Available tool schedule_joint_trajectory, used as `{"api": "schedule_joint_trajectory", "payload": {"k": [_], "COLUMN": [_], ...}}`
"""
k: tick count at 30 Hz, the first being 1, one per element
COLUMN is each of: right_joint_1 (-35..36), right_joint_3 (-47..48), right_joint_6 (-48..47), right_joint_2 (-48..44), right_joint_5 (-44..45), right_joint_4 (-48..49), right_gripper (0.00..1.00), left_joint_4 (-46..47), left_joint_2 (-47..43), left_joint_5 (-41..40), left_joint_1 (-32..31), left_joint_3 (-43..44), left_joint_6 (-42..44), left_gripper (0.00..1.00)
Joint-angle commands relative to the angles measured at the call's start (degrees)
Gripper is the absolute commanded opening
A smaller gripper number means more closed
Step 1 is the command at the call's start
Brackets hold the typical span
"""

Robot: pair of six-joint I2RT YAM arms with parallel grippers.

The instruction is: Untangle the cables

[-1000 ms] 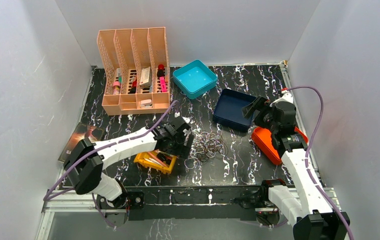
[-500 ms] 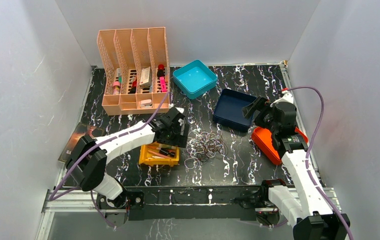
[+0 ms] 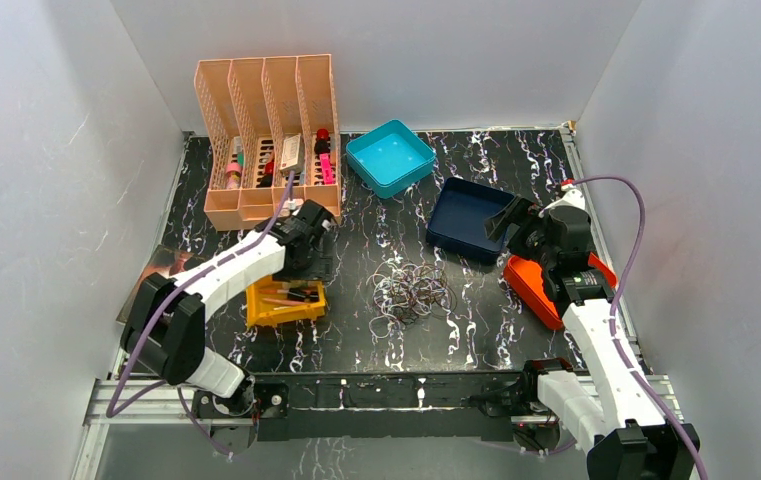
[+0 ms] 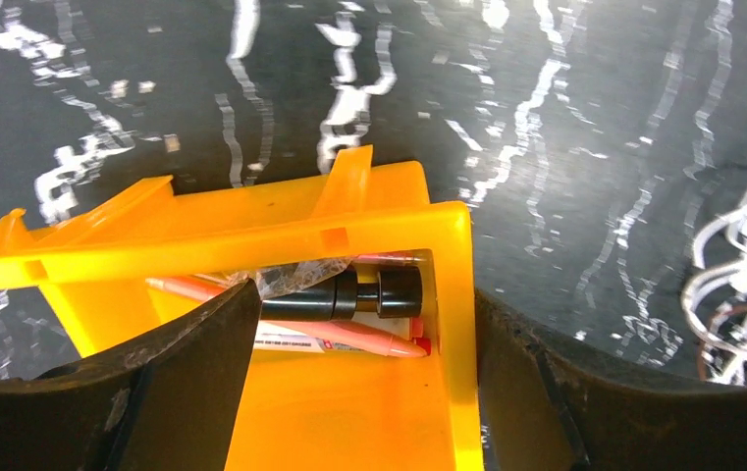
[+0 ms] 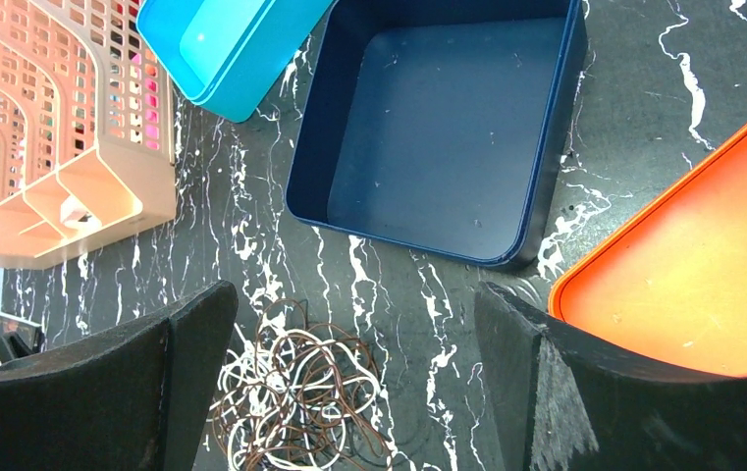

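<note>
The left gripper is spread wide, its jaws astride one wall of the single yellow plastic bin, which has slid left with the arm. One tangle of thin brown and white cables lies mid-frame. Right of centre, the right gripper hovers agape beside one navy square tray.

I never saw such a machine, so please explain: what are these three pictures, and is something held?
Two robot arms stand at a black marbled table. One picture looks down from above; the other two come from cameras on the wrists. Thin tangled cables lie in the middle. Nearby: a yellow box of pens, a dark blue tray, a teal tray, an orange tray, a peach organizer. The left gripper is open astride the yellow box's wall; the right gripper hangs open. Nothing seems held.
</note>
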Motion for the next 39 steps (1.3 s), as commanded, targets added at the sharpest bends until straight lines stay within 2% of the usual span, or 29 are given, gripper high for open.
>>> {"api": "schedule_joint_trajectory", "payload": {"k": [1,8,14,17,20,23,28,31,34,39], "right_joint_1": [-0.2,-0.2,-0.2,-0.2,-0.2,-0.2,-0.2,0.1,2.3,11.1], "right_joint_3": [0.1,0.6,0.6,0.5,0.1,0.7,4.2,7.2,9.8,18.7], "right_joint_6": [-0.6,-0.6,-0.5,-0.8,-1.3,-2.8,-5.7,-6.5,-6.6,-7.6], "right_joint_2": [-1.0,-1.0,-1.1,-1.1,-0.7,1.6,8.1,13.0,17.2,28.9], "right_joint_5": [-0.2,-0.6,-1.2,-1.7,-3.4,-7.4,-12.8,-14.4,-12.1,-4.4], "right_joint_4": [1.8,1.7,1.8,1.8,2.6,3.1,1.7,0.7,1.9,3.2], "right_gripper": [0.98,0.98,0.98,0.98,0.98,0.98,0.98,0.98,0.98,0.98], "left_joint_4": [-5.7,-5.2,-4.2,-3.7,-1.0,1.3,3.9,7.5,10.6,10.7], "left_joint_2": [-3.4,-4.7,-9.2,-11.6,-13.7,-14.2,-10.4,-8.8,-9.2,-11.5], "left_joint_5": [-4.9,-6.0,-3.9,-0.3,7.3,9.8,5.5,8.1,7.1,2.0], "left_joint_1": [4.7,10.6,11.0,11.0,10.7,7.7,-1.9,-3.7,-4.0,-4.0], "left_joint_3": [0.4,1.9,5.6,8.1,9.9,10.9,11.0,9.3,7.7,6.9], "left_joint_6": [1.1,3.2,7.3,9.9,13.3,13.8,12.2,10.7,10.7,13.6], "left_gripper": [0.75,0.75,0.82,0.83,0.86,0.87,0.87,0.87,0.87,0.89]}}
